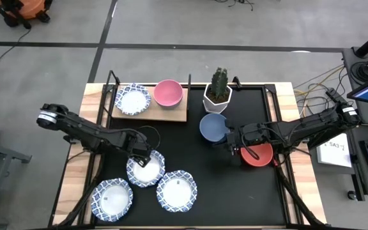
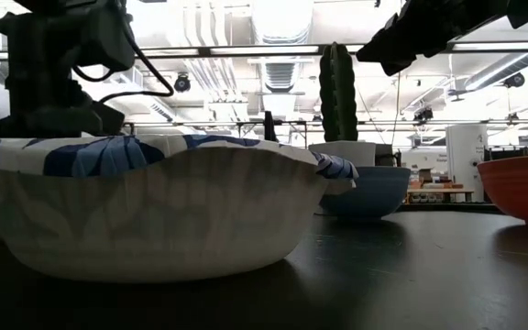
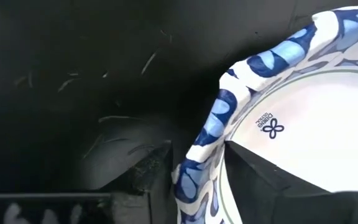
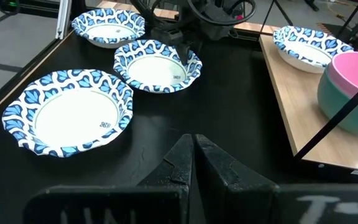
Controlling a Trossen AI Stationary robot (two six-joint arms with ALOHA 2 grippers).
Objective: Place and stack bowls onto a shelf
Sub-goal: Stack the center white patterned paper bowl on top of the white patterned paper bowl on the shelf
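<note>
Three white bowls with blue rims sit on the black table at the near left. My left gripper (image 1: 142, 157) is on the far rim of the middle one (image 1: 145, 170), its fingers astride the rim (image 3: 197, 165). The other two (image 1: 112, 199) (image 1: 176, 190) rest on their bases. The wooden shelf (image 1: 171, 114) at the far left carries a fourth white bowl (image 1: 133, 99) and a pink bowl (image 1: 168, 92) nested in a green one (image 4: 353, 118). My right gripper (image 1: 230, 142) is shut and empty between the blue bowl (image 1: 213, 126) and the red bowl (image 1: 257, 154). My left gripper has the white bowl's scalloped rim (image 3: 197, 165) between its two fingers, one finger (image 3: 260, 180) inside the bowl and one (image 3: 148, 177) outside. The fingers come slanting down from the table's far left. The bowl sits level with its base on the table.
A white hexagonal pot with a cactus (image 1: 218, 94) stands at the far middle, right of the shelf and just behind the blue bowl. The shelf's black frame legs (image 4: 334, 124) stand at its edge. Bare black table lies between the white bowls and the shelf.
</note>
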